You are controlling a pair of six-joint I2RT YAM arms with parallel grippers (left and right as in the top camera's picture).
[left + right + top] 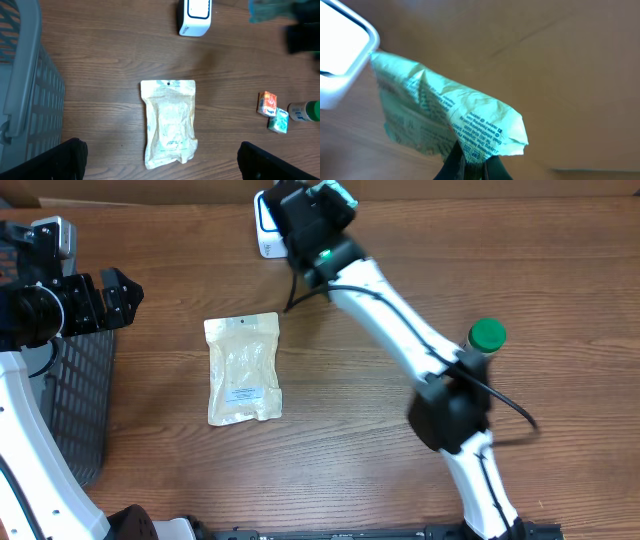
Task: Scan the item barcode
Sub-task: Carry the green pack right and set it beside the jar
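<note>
Green packet (455, 112) presented at the white scanner (266, 230).
Left gripper (122, 298) hangs over the mesh basket (75, 380), jaws spread fully, holding nothing. A clear pouch (243, 370) lies flat at table centre. Right gripper (472, 162), clamped tight on the packet's lower edge, holds it at the scanner's corner. A green-capped bottle (487, 337) stands far right.

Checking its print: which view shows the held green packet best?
Right wrist: the green packet fills part of the frame, print visible, pinched by the right tool. Overhead shows a teal sliver; left wrist, a blur.
</note>
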